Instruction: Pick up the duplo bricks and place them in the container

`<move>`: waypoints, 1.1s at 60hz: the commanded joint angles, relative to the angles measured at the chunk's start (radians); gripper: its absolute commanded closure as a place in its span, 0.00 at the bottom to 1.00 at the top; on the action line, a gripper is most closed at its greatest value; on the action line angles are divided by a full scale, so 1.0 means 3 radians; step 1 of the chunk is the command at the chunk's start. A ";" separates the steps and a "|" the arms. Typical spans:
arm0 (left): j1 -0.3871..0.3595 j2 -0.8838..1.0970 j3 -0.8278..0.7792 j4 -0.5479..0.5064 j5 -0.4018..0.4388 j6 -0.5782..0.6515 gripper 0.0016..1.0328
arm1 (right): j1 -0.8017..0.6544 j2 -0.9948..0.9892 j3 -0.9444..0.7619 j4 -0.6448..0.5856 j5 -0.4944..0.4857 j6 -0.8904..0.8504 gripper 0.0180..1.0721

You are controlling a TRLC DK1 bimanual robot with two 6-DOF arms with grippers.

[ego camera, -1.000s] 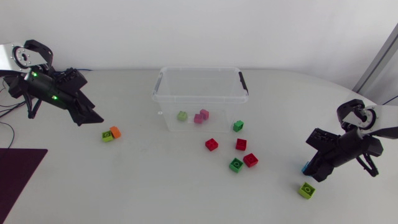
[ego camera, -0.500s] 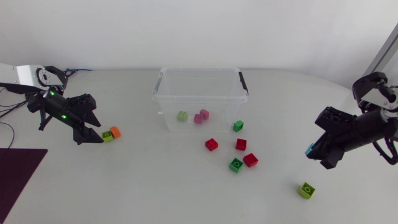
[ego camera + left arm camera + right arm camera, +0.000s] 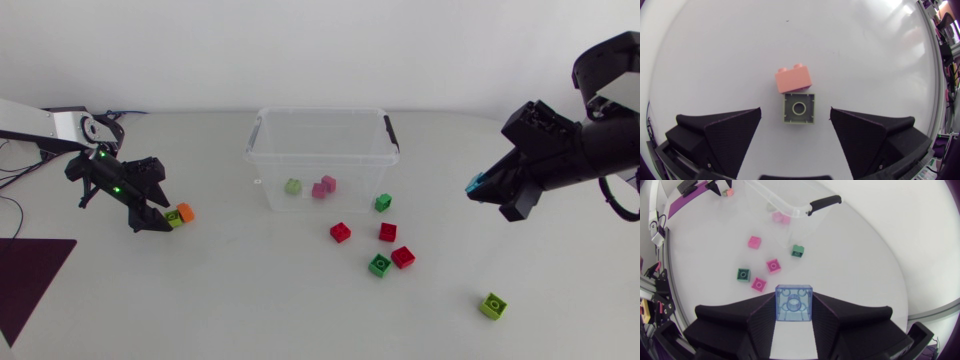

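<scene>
The clear container (image 3: 320, 150) stands at the table's middle back, with a green brick (image 3: 293, 186) and two pink bricks (image 3: 323, 186) inside. My left gripper (image 3: 160, 221) is open, low over a green brick (image 3: 799, 108) that lies between its fingers without touching them. An orange brick (image 3: 793, 80) lies just ahead, against the green one. My right gripper (image 3: 483, 189) hangs high to the right of the container, shut on a blue brick (image 3: 794, 303). Red bricks (image 3: 340, 232) and green bricks (image 3: 379, 264) lie on the table in front of the container.
A green brick (image 3: 383, 202) sits against the container's front right corner. One lime brick (image 3: 492, 305) lies alone near the front right. A dark mat (image 3: 30, 275) covers the front left corner. The container's black handle (image 3: 825, 201) faces my right gripper.
My left gripper has come forward and down around the green brick. My right arm has lifted the blue brick off the table and carried it up and leftwards.
</scene>
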 commanded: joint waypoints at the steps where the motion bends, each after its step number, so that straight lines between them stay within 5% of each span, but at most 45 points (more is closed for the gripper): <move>1: -0.0044 0.0147 0.0083 -0.0012 -0.0013 0.0022 0.09 | 0.0096 -0.0031 0.0137 -0.0015 -0.0055 0.0172 0.78; 6: -0.0085 0.0193 0.0083 0.0024 -0.0013 -0.0029 0.12 | 0.0173 -0.0031 0.0198 0.0113 -0.0112 0.0341 0.78; 10: -0.0110 0.0224 0.0094 0.0039 -0.0018 -0.0075 0.23 | 0.0229 -0.0031 0.0229 0.0216 -0.0152 0.0453 0.78; 17: -0.0151 0.0265 0.0104 0.0049 -0.0018 -0.0162 0.62 | 0.0347 0.0020 0.0270 0.0446 -0.0188 0.0653 0.77; 18: -0.0156 0.0270 0.0109 0.0049 -0.0034 -0.0182 0.77 | 0.0362 0.0036 0.0275 0.0492 -0.0193 0.0683 0.77; 19: -0.0161 0.0270 0.0109 0.0049 -0.0039 -0.0188 0.79 | 0.0372 0.0051 0.0280 0.0517 -0.0204 0.0709 0.77; 46: -0.0069 -0.0655 -0.0162 -0.0380 -0.0054 -0.0162 0.82 | 0.0955 0.0905 0.0904 0.1095 -0.0122 0.1179 0.77; 59: -0.0279 -0.1305 -0.0336 -0.0488 0.0217 -0.0259 0.82 | 0.1109 0.1457 0.1308 0.1218 -0.0019 0.1261 0.75; 66: -0.0478 -0.1463 -0.0285 -0.0462 0.0345 -0.0525 0.82 | 0.1160 0.1662 0.1425 0.1289 0.0083 0.1302 0.55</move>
